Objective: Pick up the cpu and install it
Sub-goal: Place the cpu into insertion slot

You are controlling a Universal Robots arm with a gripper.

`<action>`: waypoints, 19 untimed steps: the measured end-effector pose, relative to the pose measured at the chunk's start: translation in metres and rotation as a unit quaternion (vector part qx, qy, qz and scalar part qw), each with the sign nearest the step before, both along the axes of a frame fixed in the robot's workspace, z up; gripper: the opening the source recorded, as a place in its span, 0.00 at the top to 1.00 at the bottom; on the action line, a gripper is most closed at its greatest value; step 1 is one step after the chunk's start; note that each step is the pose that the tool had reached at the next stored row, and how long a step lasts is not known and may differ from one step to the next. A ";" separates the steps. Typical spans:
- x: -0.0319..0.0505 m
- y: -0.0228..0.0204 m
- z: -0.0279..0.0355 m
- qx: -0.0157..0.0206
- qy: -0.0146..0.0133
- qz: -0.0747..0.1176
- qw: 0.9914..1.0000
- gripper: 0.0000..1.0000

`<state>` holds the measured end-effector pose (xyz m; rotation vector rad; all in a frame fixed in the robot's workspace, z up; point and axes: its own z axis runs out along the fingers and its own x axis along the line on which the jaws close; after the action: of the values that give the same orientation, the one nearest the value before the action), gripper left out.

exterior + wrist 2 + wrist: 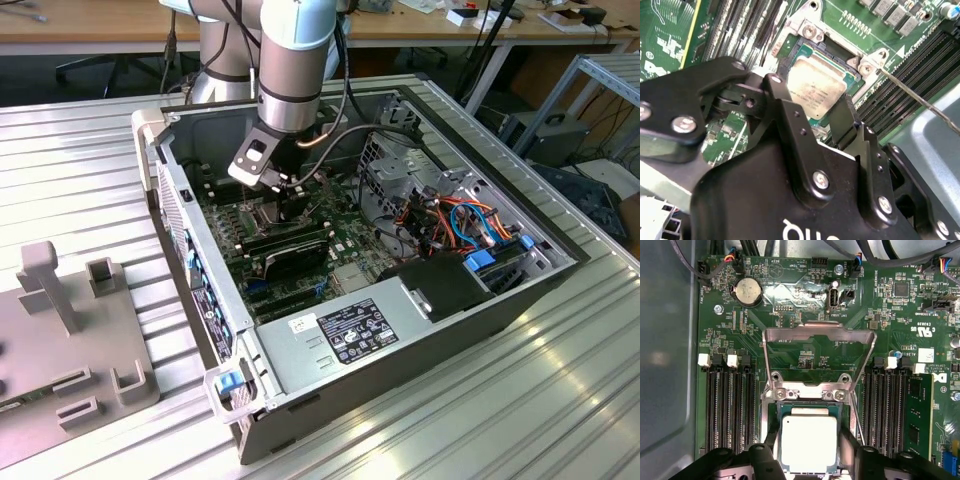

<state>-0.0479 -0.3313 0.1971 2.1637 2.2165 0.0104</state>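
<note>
We see cpu [809, 442] seated in socket [810, 407], load frame [817, 347] hinged up. Gripper [808, 436] fingers [849, 452] spread, flanking chip, not clamping. We judge risk: finger snags chip edge on any sideways drift, tilts it, damages socket.

Counted here are one flat silver-grey square cpu [809, 442], one round silver coin battery [749, 291], one hinged grey metal socket frame [820, 330], four small white plastic slot latches [703, 360], one labelled grey power supply box [350, 335] and one open grey metal computer case [430, 362].
</note>
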 end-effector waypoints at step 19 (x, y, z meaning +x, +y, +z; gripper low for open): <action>0.0000 0.0006 0.0240 0.000 0.000 0.000 1.000 0.38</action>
<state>-0.0479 -0.3308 0.2211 2.1634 2.2165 0.0097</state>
